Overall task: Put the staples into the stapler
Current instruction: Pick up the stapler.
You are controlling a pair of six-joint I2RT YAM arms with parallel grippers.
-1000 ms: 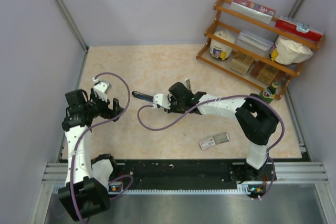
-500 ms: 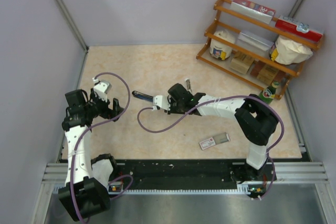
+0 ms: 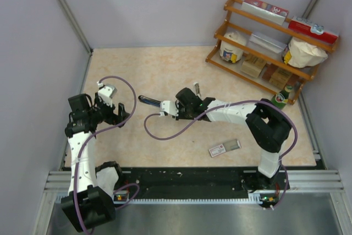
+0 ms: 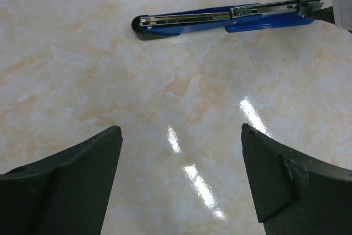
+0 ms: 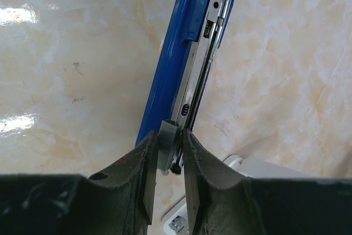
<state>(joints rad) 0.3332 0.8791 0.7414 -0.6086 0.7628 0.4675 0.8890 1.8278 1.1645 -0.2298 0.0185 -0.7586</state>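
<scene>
The blue stapler (image 3: 148,100) lies opened out flat on the table, its dark metal inner arm (image 5: 206,53) beside the blue top (image 5: 170,53). It also shows in the left wrist view (image 4: 220,17). My right gripper (image 3: 165,106) is at the stapler's right end, shut (image 5: 168,138) on a short grey strip of staples (image 5: 168,131) that touches the rear end of the metal arm. My left gripper (image 3: 118,115) is open and empty (image 4: 181,152), left of the stapler and apart from it. The red-and-white staple box (image 3: 224,147) lies near the front edge.
The blue stapler (image 5: 264,177) lies under my right fingers. A wooden shelf (image 3: 269,42) with boxes and jars stands at the back right. A purple cable (image 3: 165,130) loops over the table in front of the right wrist. Walls close in on the left and at the back.
My right gripper has stayed at the stapler with the staples in it. The left arm has not moved.
</scene>
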